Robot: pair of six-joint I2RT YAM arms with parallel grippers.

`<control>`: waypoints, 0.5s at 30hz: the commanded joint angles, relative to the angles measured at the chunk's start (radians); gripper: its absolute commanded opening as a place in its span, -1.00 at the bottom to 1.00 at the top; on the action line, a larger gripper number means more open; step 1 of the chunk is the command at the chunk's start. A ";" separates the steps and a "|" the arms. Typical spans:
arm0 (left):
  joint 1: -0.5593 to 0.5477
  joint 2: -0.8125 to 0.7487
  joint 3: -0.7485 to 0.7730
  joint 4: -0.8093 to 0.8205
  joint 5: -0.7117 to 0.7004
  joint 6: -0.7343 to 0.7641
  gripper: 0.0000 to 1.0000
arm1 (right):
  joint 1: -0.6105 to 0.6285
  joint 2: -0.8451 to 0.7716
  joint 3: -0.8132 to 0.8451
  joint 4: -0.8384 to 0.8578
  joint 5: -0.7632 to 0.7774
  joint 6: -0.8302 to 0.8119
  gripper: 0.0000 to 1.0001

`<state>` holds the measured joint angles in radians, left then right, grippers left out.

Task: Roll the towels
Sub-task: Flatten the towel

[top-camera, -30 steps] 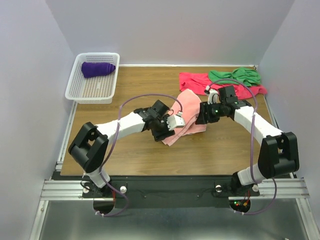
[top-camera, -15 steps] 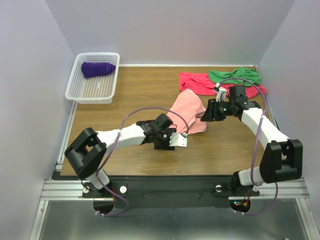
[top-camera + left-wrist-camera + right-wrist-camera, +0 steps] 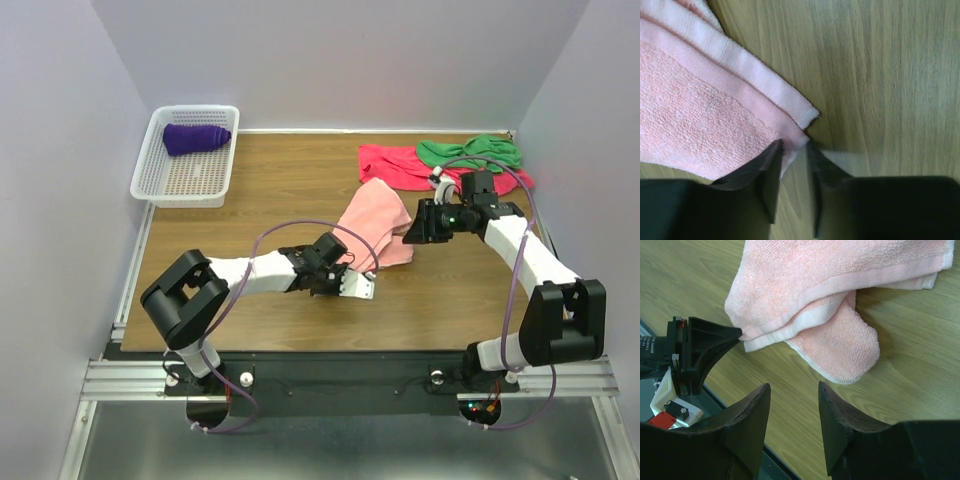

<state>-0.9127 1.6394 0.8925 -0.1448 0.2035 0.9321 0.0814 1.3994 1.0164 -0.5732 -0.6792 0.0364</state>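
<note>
While the left arm has drawn back toward the desk's [image 3: 250,200] near edge since a second ago, its pincer has come off the top of the salmon-pink towel [image 3: 378,220] and down to that towel's near corner. The left gripper [image 3: 794,145] has narrowed its jaws, which now pinch that corner between their tips. The towel itself has hardly changed: earlier it lay partly under the left pincer, and it still lies in a loose fold at the middle of the desk, a little toward the right edge. The right gripper [image 3: 792,387] has shifted slightly toward the far right and hangs just beside the towel's right side, released, its fingers apart with only bare wood between them. By count there are four towels. One is salmon-pink, in the middle. One crimson towel [image 3: 392,165] and one green towel [image 3: 470,152] are heaped unrolled at the far right corner, the green lying partly on the crimson. One purple towel [image 3: 195,137] sits rolled in the far end of the single white basket [image 3: 165,187] at the far left corner. There are two arms, one pincer each.
</note>
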 commanded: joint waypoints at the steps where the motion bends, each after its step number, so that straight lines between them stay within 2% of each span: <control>1: 0.001 0.010 0.002 0.030 0.016 -0.007 -0.70 | -0.008 -0.025 0.024 -0.010 -0.020 -0.027 -0.03; 2: 0.003 0.005 0.008 0.030 0.020 -0.024 -1.00 | -0.008 -0.025 0.024 -0.010 -0.016 -0.029 -0.03; 6: 0.034 -0.039 0.035 -0.008 0.072 -0.093 -1.00 | -0.008 -0.020 0.030 -0.011 -0.002 -0.065 -0.03; 10: 0.162 -0.075 0.149 -0.125 0.209 -0.237 -1.00 | -0.006 -0.019 0.039 -0.020 0.021 -0.122 -0.03; 11: 0.246 -0.079 0.199 -0.153 0.284 -0.271 -1.00 | -0.005 -0.022 0.034 -0.022 0.018 -0.139 -0.03; 15: 0.408 -0.069 0.299 -0.187 0.453 -0.435 -1.00 | 0.056 -0.017 0.027 -0.024 0.044 -0.210 -0.02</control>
<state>-0.6342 1.6306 1.0946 -0.2752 0.4614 0.6796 0.0883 1.3994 1.0183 -0.5915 -0.6640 -0.0807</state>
